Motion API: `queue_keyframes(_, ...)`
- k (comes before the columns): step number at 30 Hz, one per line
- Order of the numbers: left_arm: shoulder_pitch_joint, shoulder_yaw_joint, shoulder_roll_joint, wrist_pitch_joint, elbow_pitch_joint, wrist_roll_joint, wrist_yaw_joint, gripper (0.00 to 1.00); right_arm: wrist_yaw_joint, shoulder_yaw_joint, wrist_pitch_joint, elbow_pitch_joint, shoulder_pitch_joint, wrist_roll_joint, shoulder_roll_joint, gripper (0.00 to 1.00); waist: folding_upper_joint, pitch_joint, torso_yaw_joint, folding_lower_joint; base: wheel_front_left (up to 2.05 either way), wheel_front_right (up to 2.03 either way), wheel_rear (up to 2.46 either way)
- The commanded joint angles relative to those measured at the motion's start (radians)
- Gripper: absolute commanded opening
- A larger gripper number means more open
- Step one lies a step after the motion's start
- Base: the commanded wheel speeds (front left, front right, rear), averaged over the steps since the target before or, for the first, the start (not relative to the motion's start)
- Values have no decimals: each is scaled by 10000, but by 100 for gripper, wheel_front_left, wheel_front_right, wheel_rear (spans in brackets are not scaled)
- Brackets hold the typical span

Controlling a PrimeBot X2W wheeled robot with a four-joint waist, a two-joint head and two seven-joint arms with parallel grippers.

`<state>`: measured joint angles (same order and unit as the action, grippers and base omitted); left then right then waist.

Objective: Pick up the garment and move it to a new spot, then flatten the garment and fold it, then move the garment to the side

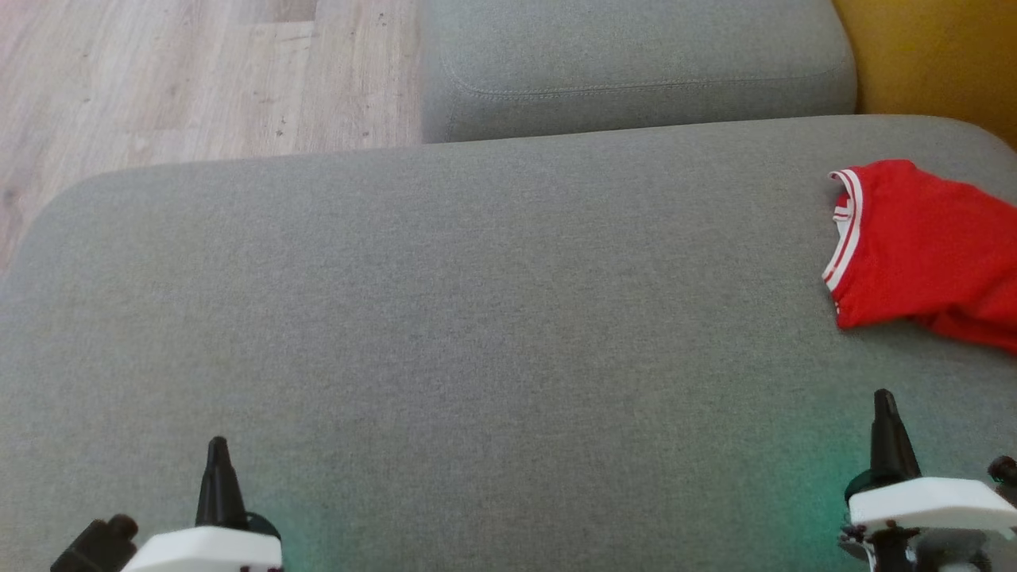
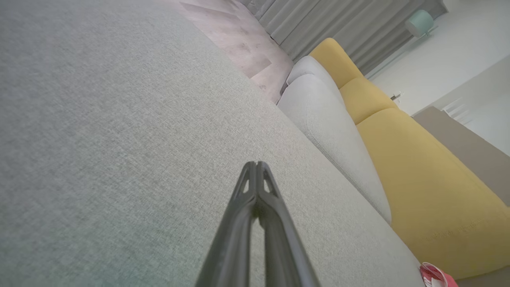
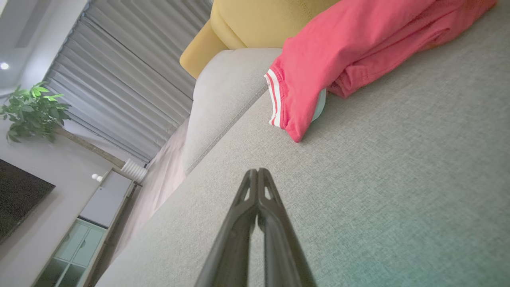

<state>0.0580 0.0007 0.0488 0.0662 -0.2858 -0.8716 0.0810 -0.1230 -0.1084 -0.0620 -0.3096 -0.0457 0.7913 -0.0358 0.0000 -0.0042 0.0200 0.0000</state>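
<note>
Left gripper [image 1: 217, 453] and right gripper [image 1: 884, 405] at near edge, fingers clenched together, grasping nothing, over grey sofa seat [image 1: 477, 302]. Red garment [image 1: 926, 246], white-striped trim, lies crumpled at far right of seat, apart from right gripper.

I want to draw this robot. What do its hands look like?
The left gripper and right gripper match: two long, slim black fingers tapering to a point, with little slots near the tips, set in a flat white block.
</note>
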Motion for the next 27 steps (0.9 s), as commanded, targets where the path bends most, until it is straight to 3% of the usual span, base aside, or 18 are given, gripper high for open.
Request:
queue_keyframes(1,-598,276,18,-78,343,-354,84,0,-40,61,82,369,518,410,-82,0,0,2,-6,0,0,0,0)
queue_keyframes(27,-1043,635,16,-797,368,-3286,256,0,-56,12,781,485,944,3655,-108,0,0,32,-87,0,0,0,0)
